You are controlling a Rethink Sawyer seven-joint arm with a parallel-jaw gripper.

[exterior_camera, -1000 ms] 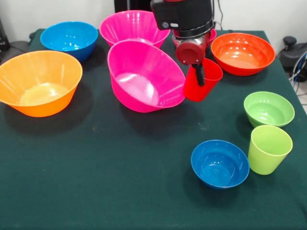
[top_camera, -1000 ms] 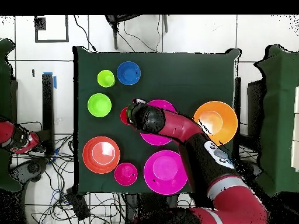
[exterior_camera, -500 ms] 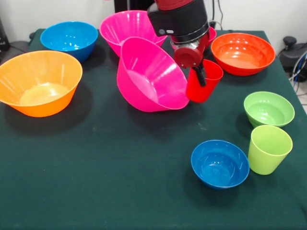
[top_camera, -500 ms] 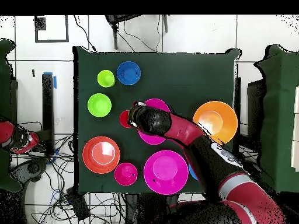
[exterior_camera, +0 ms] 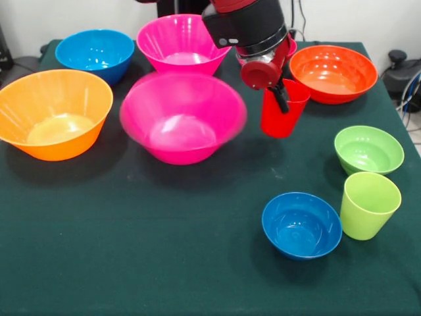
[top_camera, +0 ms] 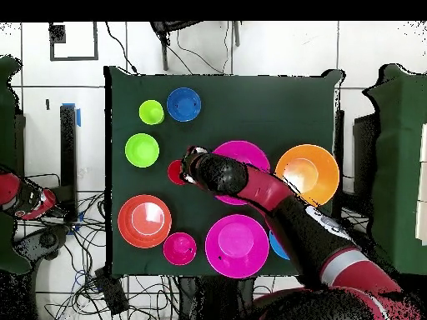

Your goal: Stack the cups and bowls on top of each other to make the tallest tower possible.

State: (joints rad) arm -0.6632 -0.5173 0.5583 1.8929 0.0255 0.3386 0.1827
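My gripper (exterior_camera: 283,100) is shut on the rim of the red cup (exterior_camera: 281,117), with one black finger (exterior_camera: 281,97) inside it. The cup hangs slightly tilted, low over the table between the near pink bowl (exterior_camera: 183,118) and the wide red-orange bowl (exterior_camera: 332,72). From above, the red cup (top_camera: 176,172) sits left of that pink bowl (top_camera: 243,155), which the arm partly covers. The pink bowl stands upright and looks blurred. The lime-green cup (exterior_camera: 368,205), small green bowl (exterior_camera: 368,150) and small blue bowl (exterior_camera: 301,225) stand at the front right. No tower shows.
A second pink bowl (exterior_camera: 183,43) and a mid-sized blue bowl (exterior_camera: 95,52) stand at the back, with a yellow-orange bowl (exterior_camera: 54,112) at the left. A small pink bowl (exterior_camera: 290,47) peeks out behind the arm. The green table (exterior_camera: 164,250) has open cloth at the front left.
The near pink bowl, tipped up on its side against the cup, has dropped back upright and shifted left. The gripper and red cup moved slightly, away from it.
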